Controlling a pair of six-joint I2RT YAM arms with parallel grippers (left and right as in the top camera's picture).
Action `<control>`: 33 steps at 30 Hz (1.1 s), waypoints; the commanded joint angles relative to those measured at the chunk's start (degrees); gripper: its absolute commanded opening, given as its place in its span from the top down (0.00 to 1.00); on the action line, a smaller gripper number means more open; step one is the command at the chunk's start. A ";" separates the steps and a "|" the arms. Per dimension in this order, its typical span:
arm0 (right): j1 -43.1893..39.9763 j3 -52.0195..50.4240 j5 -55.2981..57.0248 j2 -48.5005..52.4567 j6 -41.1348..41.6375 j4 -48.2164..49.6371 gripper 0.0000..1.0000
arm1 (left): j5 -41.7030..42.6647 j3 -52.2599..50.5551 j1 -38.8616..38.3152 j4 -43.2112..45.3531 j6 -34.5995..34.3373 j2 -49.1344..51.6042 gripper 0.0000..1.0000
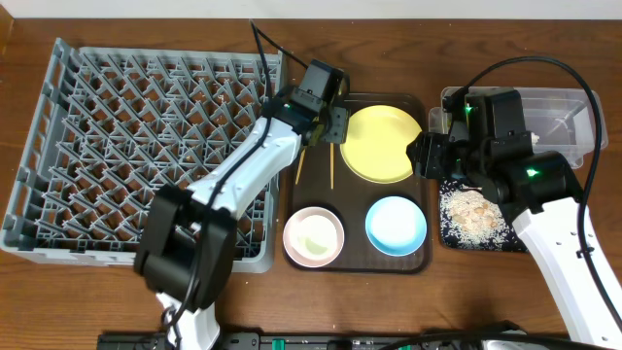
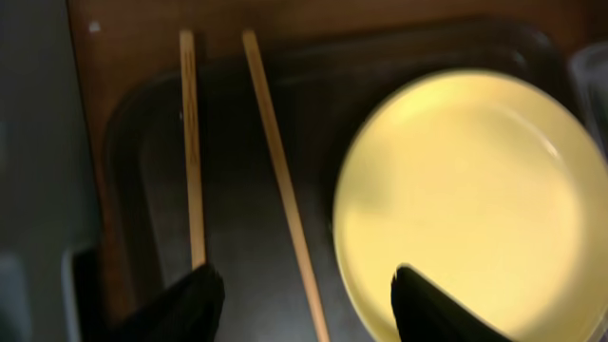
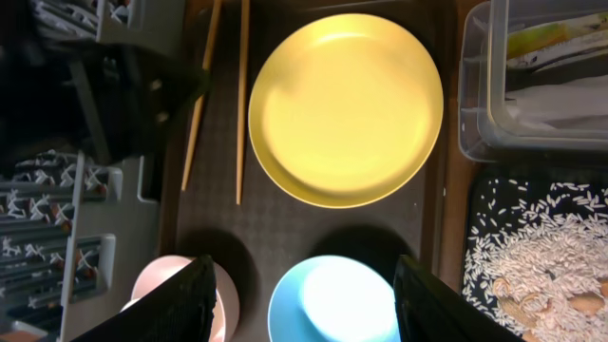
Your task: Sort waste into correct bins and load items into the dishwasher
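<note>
Two wooden chopsticks [image 1: 330, 165] lie at the left end of the brown tray, beside the yellow plate [image 1: 384, 143]. The pink bowl [image 1: 314, 236] and blue bowl [image 1: 396, 226] sit on the tray's near half. My left gripper [image 1: 330, 122] is open and empty above the chopsticks [image 2: 280, 180], one finger over the plate's edge [image 2: 465, 199]. My right gripper [image 3: 304, 304] is open and empty by the plate's right edge, with the blue bowl [image 3: 332, 299] in front of it. The grey dish rack [image 1: 126, 126] stands at the left.
The brown serving tray [image 1: 355, 258] sits mid-table. At the right, the clear tub [image 3: 475, 95] holds the wrapper [image 3: 546, 38] and white napkin [image 3: 560, 100]. The black tray [image 1: 452, 238] in front of it holds rice scraps [image 3: 541, 256].
</note>
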 commanded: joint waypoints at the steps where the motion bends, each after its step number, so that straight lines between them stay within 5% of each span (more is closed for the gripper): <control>1: -0.26 0.00 -0.02 0.92 0.17 -0.20 0.42 | -2.80 0.98 0.07 1.75 0.33 3.06 0.40; 9: -0.26 -0.04 -0.02 1.81 0.17 -0.24 0.41 | -2.78 1.01 0.07 -1.29 0.33 3.21 0.46; 14: 0.33 -0.04 -5.60 2.84 -4.57 -0.68 0.37 | -2.80 1.01 0.15 -6.84 0.31 -5.66 0.45; 22: 11.37 -0.04 -12.20 8.13 -9.09 -1.11 0.47 | -6.56 0.98 5.49 -24.17 -3.41 -26.53 0.19; 28: 21.73 -0.04 -4.52 15.82 -7.17 -0.02 0.53 | -6.10 0.98 13.22 -35.39 -4.02 -35.19 0.13; 33: 26.47 -0.04 -4.00 21.38 -7.15 0.66 0.59 | 3.48 0.98 17.66 -41.07 -3.93 -37.18 0.12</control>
